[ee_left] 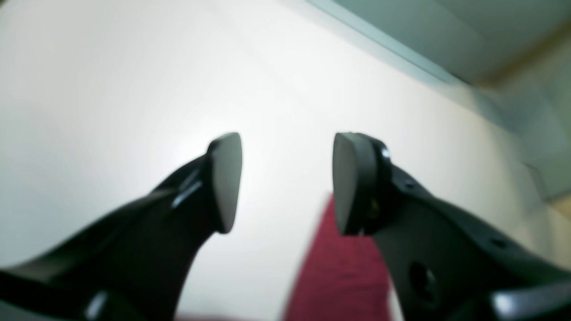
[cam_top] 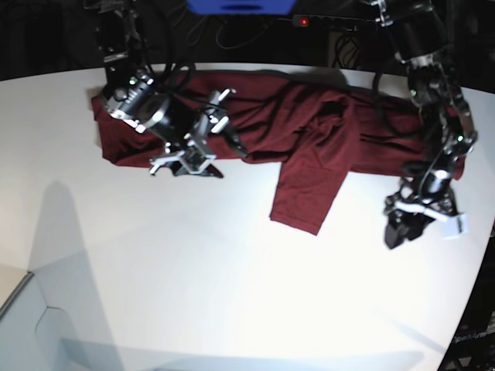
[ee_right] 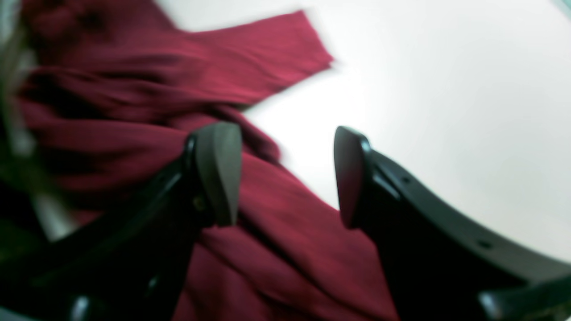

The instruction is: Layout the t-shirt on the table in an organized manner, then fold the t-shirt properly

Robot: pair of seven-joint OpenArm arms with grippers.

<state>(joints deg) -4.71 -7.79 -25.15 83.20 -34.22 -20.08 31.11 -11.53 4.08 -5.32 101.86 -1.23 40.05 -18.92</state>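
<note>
Across the far half of the large smooth white table (cam_top: 193,263), the plain dark maroon knit t-shirt (cam_top: 309,147) lies stretched in a long band from one arm to the other, but it is far from flat. Heavy wrinkles run along the body, the middle is bunched, and one flap of cloth hangs toward the near side as a loose tongue. The layout step looks only partly done, and no fold has been made that I would call deliberate.

The left gripper (ee_left: 287,183) has its two dark pads set well apart with nothing between them; through the gap only bare white tabletop shows, and a strip of maroon cloth sits just behind the right-hand pad. In the base view this gripper hangs near the shirt's end at that view's right edge, over the table beside the cloth.

The right gripper (ee_right: 287,176) also stands spread and empty. It hovers over the crumpled cloth at the other end of the shirt, one pad above fabric and the other above white table, with a sleeve-like piece reaching away beyond it.

Still to do, by my judgement: pull the body smooth, straighten the sleeves and the hanging flap, square the garment on the table, then begin the actual folding.
</note>
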